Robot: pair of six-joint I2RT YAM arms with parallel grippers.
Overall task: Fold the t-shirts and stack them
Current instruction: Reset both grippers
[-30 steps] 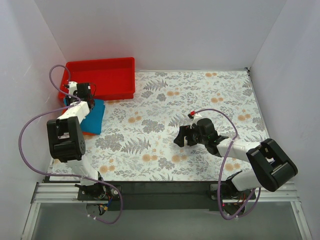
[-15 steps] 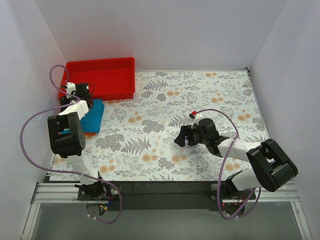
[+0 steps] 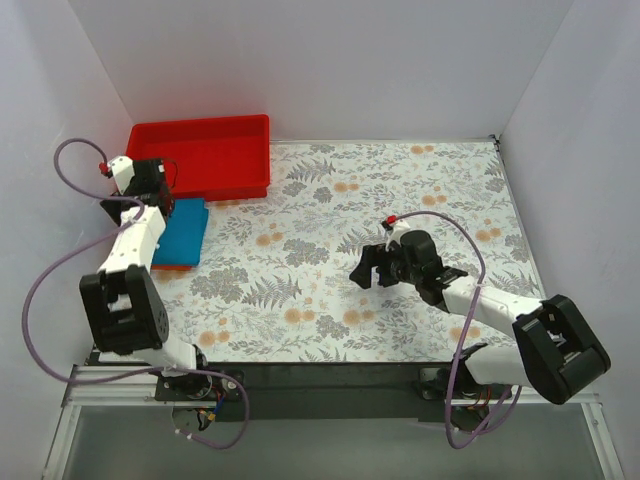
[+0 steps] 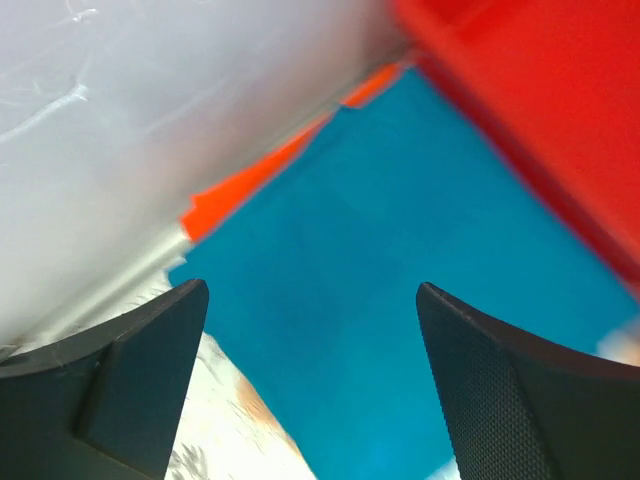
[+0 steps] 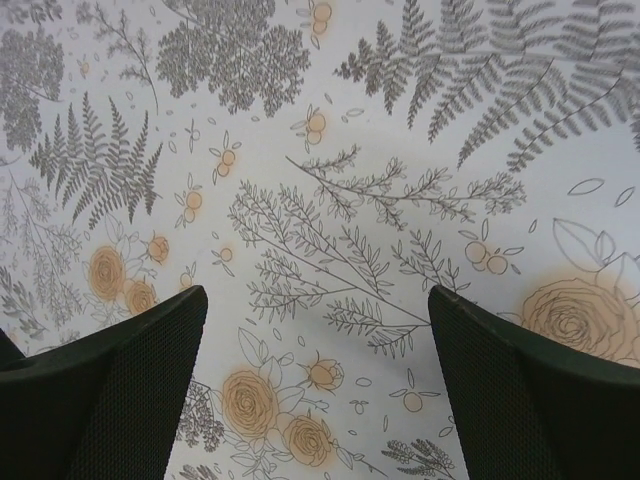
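A folded teal-blue t-shirt (image 3: 182, 233) lies at the table's left edge on top of an orange-red t-shirt (image 3: 168, 267), of which only slivers show along its edges. The left wrist view looks down on the teal-blue t-shirt (image 4: 380, 300) with an orange-red strip (image 4: 250, 185) at its far edge. My left gripper (image 3: 145, 190) hovers over the stack's far end, open, nothing between its fingers (image 4: 130, 370). My right gripper (image 3: 365, 272) hangs open above bare cloth at the table's middle, its fingers (image 5: 120, 370) holding nothing.
A red plastic tray (image 3: 205, 157) stands at the back left, right behind the stack; its wall (image 4: 540, 110) fills the upper right of the left wrist view. White walls close in the left, back and right. A floral tablecloth (image 3: 400, 190) covers the table.
My left gripper opened, let go of the teal-blue t-shirt and rose a little. The stack now lies flat. The right arm barely shifted.
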